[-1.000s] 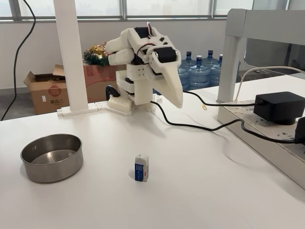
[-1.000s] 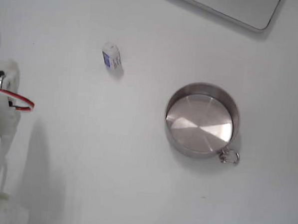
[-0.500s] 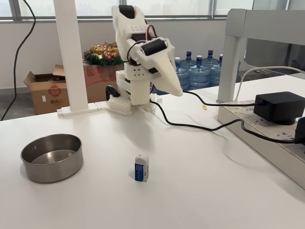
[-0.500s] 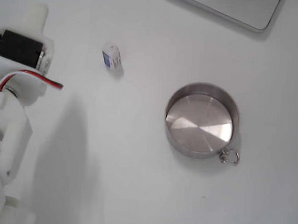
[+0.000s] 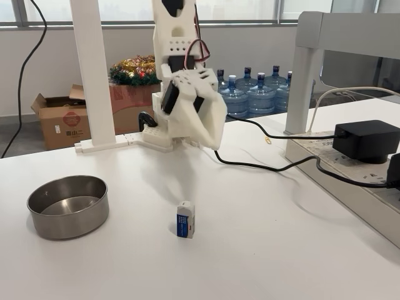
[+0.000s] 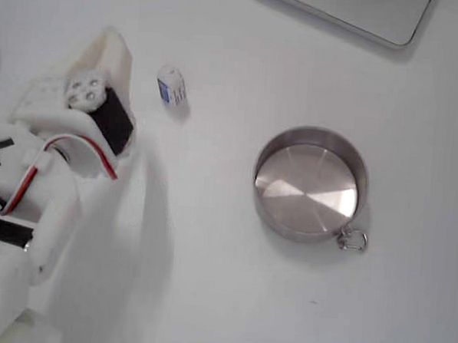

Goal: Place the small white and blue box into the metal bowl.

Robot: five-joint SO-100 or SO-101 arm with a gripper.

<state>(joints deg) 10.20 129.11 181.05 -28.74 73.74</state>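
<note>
The small white and blue box stands upright on the white table, its blue face toward the camera; from above the box lies left of centre. The metal bowl sits empty at the table's left, and in the top-down view the bowl is right of the box with a small ring on its rim. My white gripper hangs nearly level in the air behind and above the box, its jaws together and holding nothing. From above, the gripper is just left of the box, apart from it.
A black cable runs across the table to a black power adapter on the right. A white post stands at the back left and a grey frame leg at the back right. A grey flat device lies at the far edge.
The arm has unfolded from its tucked pose and reached forward; the gripper has swung out toward the box. Box and bowl have not moved.
</note>
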